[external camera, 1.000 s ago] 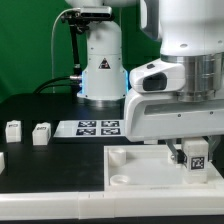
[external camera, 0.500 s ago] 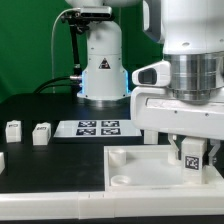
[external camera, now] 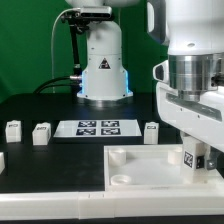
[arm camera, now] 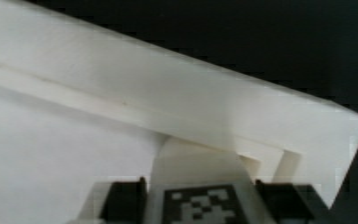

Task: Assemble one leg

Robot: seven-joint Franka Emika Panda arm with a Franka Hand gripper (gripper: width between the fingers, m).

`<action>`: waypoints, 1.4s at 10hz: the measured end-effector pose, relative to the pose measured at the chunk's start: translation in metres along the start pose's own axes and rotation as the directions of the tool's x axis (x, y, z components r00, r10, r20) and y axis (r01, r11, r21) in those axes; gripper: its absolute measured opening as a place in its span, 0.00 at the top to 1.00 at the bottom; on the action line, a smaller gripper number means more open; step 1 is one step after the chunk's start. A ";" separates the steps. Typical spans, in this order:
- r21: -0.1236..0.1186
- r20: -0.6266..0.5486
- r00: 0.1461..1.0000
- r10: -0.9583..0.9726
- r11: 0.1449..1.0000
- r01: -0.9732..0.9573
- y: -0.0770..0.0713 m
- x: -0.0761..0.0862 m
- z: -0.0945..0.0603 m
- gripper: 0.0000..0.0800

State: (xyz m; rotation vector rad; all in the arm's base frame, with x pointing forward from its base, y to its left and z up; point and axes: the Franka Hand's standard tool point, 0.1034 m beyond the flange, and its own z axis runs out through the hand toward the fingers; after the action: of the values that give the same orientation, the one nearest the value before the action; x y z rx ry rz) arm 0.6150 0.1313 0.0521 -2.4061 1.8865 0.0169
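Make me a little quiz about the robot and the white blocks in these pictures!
1. True or false: the gripper holds a leg with a black-and-white tag over the white panel.
2. How many loose legs stand on the black table behind the panel in the exterior view? A) one B) three C) six
3. Fill in: the flat board with several tags, lying between the loose legs, is the ____ board.

Key: 1 true; 2 B; 3 marker.
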 end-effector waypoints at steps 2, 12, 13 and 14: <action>0.001 0.003 1.000 0.014 1.000 -0.014 0.000 0.000 0.000 0.64; -0.009 -0.020 0.488 -0.873 0.488 0.873 -0.003 0.012 -0.004 0.19; -0.014 -0.023 0.408 -0.913 0.409 0.913 -0.003 0.011 -0.006 0.19; -0.017 -0.024 0.375 -0.927 0.376 0.927 -0.003 0.010 -0.007 0.19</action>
State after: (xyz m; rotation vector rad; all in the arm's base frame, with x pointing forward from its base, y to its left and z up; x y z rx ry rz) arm 0.6203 0.1216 0.0584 -3.0751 0.2236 -0.0936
